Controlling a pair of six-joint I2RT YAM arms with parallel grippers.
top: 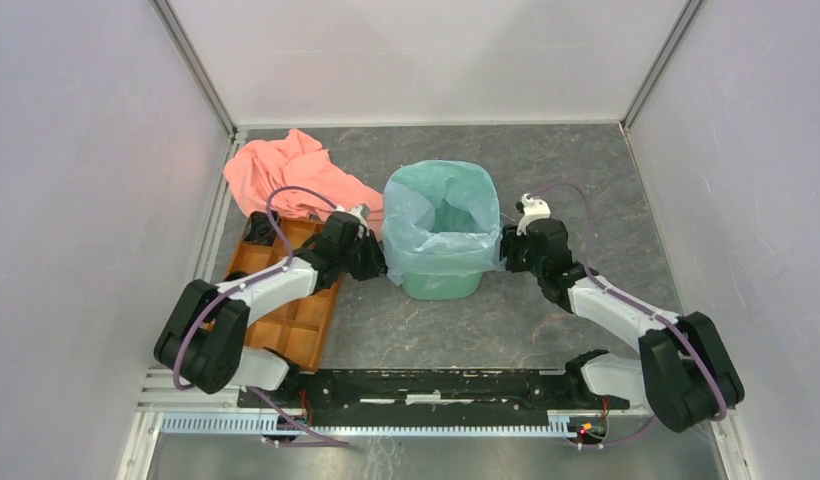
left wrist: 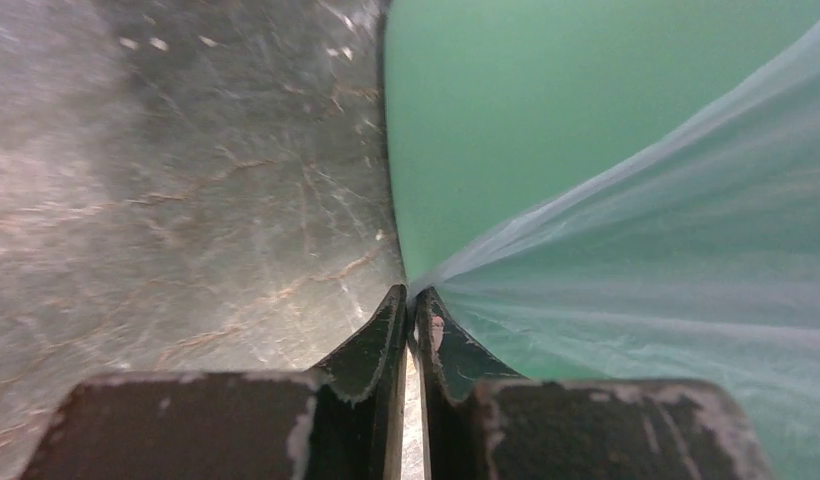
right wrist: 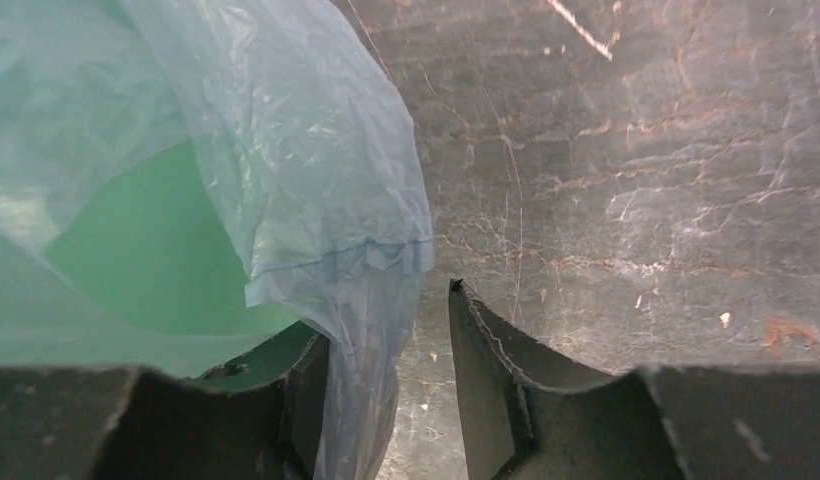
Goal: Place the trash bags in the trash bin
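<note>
The mint-green trash bin [top: 441,282] stands upright in the middle of the table. The pale blue trash bag [top: 411,215] lines it and is folded out over the rim. My left gripper [top: 382,266] is at the bin's left side. In the left wrist view it [left wrist: 414,297] is shut on a pinch of the bag [left wrist: 666,260], which stretches taut against the bin wall [left wrist: 506,120]. My right gripper [top: 503,255] is at the bin's right side. In the right wrist view it [right wrist: 386,320] is open, and the bag's loose edge [right wrist: 316,170] hangs between the jaws beside the bin [right wrist: 136,260].
A salmon-pink cloth [top: 286,175] lies at the back left. An orange compartment tray [top: 296,320] lies under the left arm. White enclosure walls stand on three sides. A metal rail [top: 426,385] runs along the near edge.
</note>
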